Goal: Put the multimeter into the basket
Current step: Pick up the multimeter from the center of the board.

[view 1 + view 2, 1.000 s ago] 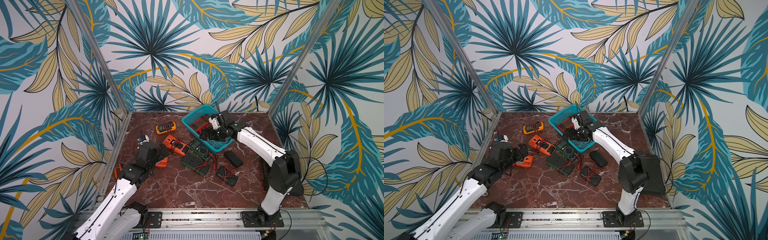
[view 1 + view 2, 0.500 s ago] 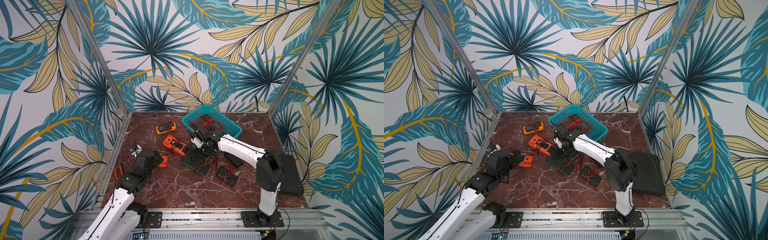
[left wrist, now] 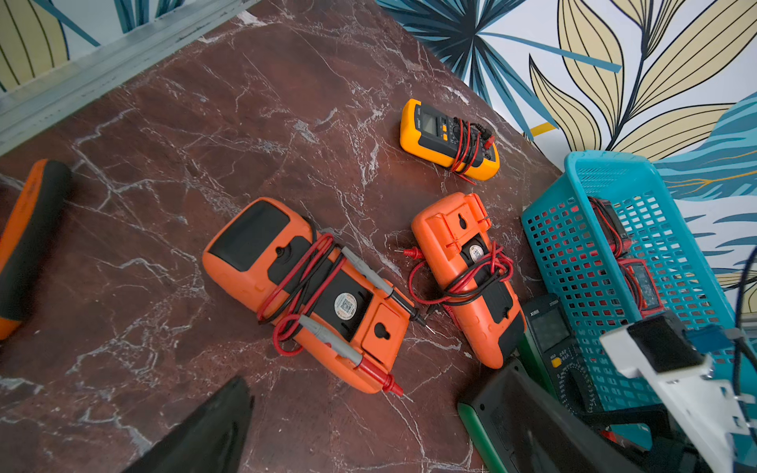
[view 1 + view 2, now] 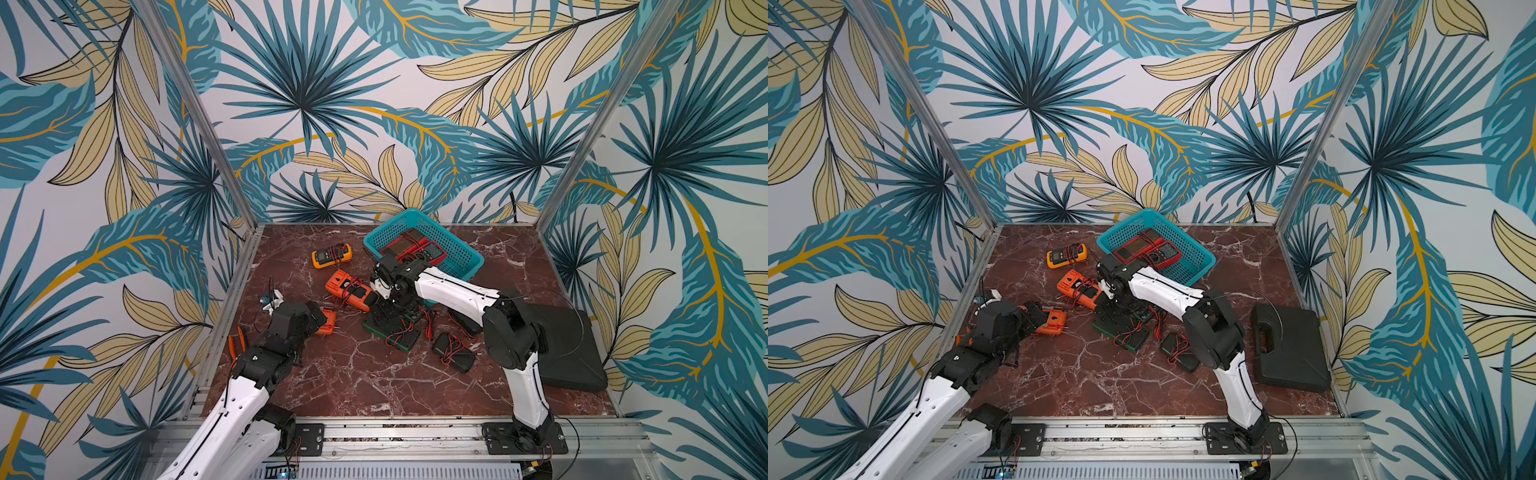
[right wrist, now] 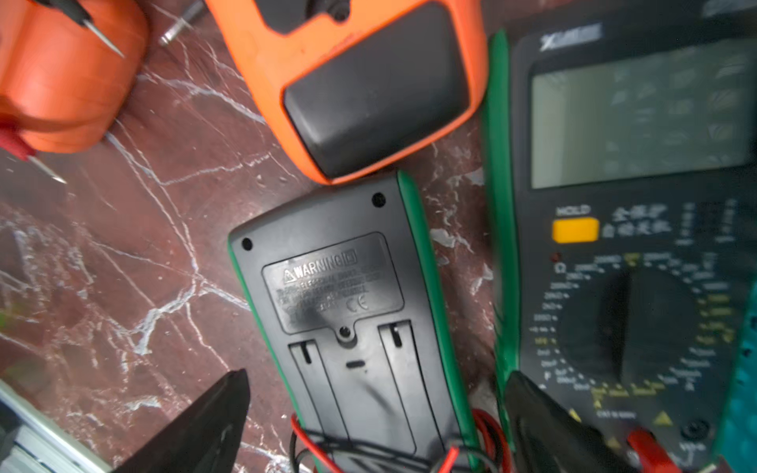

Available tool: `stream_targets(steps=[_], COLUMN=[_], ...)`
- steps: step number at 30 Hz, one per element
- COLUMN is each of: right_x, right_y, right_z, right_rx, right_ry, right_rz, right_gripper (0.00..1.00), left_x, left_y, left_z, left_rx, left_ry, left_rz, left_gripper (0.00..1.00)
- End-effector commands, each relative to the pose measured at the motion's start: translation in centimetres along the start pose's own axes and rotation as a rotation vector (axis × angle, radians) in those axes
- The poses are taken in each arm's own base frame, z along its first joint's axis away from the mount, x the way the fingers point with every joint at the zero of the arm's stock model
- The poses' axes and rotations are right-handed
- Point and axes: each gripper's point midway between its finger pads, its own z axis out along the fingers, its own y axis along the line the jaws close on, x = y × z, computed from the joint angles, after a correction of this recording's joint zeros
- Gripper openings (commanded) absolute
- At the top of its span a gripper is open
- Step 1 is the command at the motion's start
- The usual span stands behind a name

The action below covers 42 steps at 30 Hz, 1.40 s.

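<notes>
The teal basket stands at the back of the table with two red multimeters lying in it. My right gripper is open and hangs low over a green multimeter that lies face down. One finger is on each side of it, neither touching. A second green multimeter lies face up beside it, against the basket. My left gripper is open and empty near the table's left side. An orange multimeter wrapped in its leads lies just ahead of it.
Another orange multimeter and a yellow one lie left of the basket. Two black meters lie to the right of the green ones. A black case fills the right side. Orange-handled pliers lie at the left edge.
My right arm has swung from over the basket down and left to the green multimeters. My left arm has drawn back a little toward the front. Both grippers stayed open.
</notes>
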Motion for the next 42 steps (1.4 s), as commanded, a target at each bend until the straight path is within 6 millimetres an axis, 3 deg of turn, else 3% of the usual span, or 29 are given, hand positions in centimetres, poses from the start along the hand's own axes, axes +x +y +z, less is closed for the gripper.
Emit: stream_targets(steps=[1,8,9,15,29,42], right_x=[0.9,1.6,2.0,3.4,5.2,4.3], right_y=[0.7,1.2,2.4,3.2,2.5,1.6], right_z=[0.8,1.5,1.7,2.6,3.5,6.5], right_rx=[0.009,0.021,0.017,0.059,0.113,0.157], right_ry=[0.053,0.083,0.092,0.134,0.202,0.24], right_rz=[-0.042,-0.061,-0.085,-0.112,-0.308,-0.399], right_gripper=[0.99,0.99,1.0,1.0,1.0,1.0], left_x=[0.0,0.2,0.2,0.2,0.0,-0.2], left_y=[0.1,0.5,0.5,0.5,0.4,0.3], left_z=[0.2,0.4,0.4,0.3,0.0,-0.2], left_rx=[0.009,-0.003,-0.004,0.001,0.013,0.017], left_ry=[-0.012,-0.012,-0.014,-0.016,-0.021,-0.027], left_rz=[-0.018,-0.015,-0.015,-0.019,-0.019,-0.019], left_gripper=[1.0,1.0,1.0,1.0,1.0,1.0])
